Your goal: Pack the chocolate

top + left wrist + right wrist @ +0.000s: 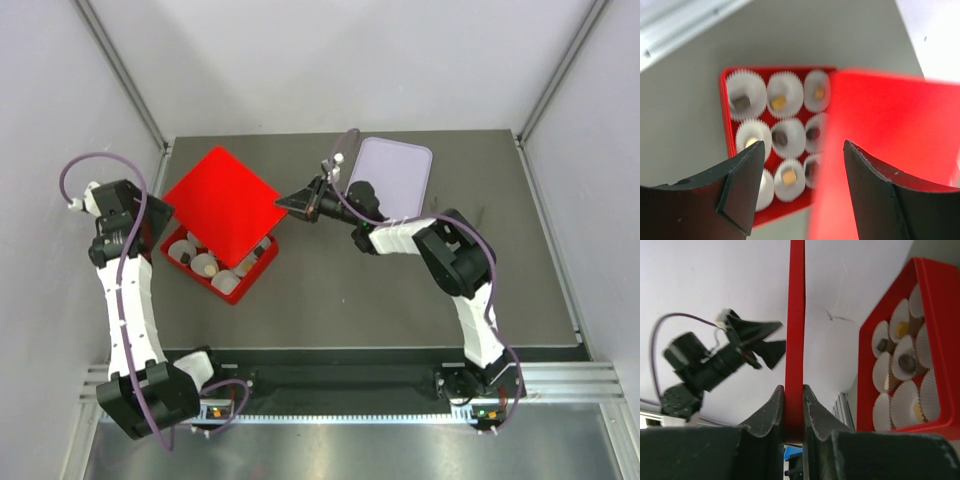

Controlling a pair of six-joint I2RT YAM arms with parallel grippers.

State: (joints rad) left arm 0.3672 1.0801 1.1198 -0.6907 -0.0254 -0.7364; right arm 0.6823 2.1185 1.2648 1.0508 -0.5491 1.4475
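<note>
Now the right gripper point(794, 390) clamps the red lid point(795, 305), likely to cover the chocolate point(779, 102). The left gripper point(802, 150) hangs open, empty, above.

TOP: fixed, high behind bases, looking down on dark grey table mat point(400, 300) | LEFT WRIST: close above red square tray of white paper cups point(726, 117), facing down | RIGHT WRIST: sights edge-on along flat red square lid point(796, 315), left gripper point(781, 333) beyond | SHARED: tray, lid in all three
</note>
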